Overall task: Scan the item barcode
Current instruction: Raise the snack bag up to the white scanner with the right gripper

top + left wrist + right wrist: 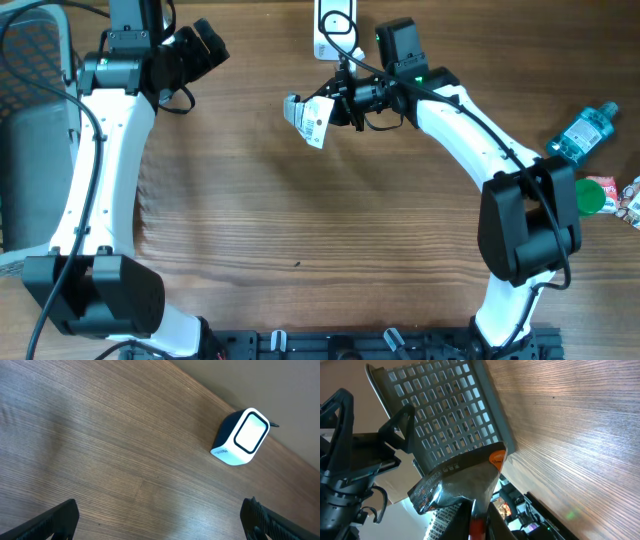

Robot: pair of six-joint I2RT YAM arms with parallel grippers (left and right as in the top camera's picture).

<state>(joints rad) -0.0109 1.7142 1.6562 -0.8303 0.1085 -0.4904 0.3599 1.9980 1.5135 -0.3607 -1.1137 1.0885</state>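
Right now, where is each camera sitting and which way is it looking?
Overhead: above the table, looking straight down; both arms show, the right gripper shut on the packet, the left gripper open.
Left wrist: on the left arm, looking down at the wood and the scanner; its fingertips show.
Right wrist: on the right arm, looking past the held packet toward the basket.
Shared: overhead and left wrist both see the scanner; overhead and right wrist both see packet and basket.

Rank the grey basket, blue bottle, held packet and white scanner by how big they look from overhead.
1. grey basket, though cut off by the frame
2. blue bottle
3. packet and white scanner look alike; the right gripper holds the packet up nearer the camera, so unranked
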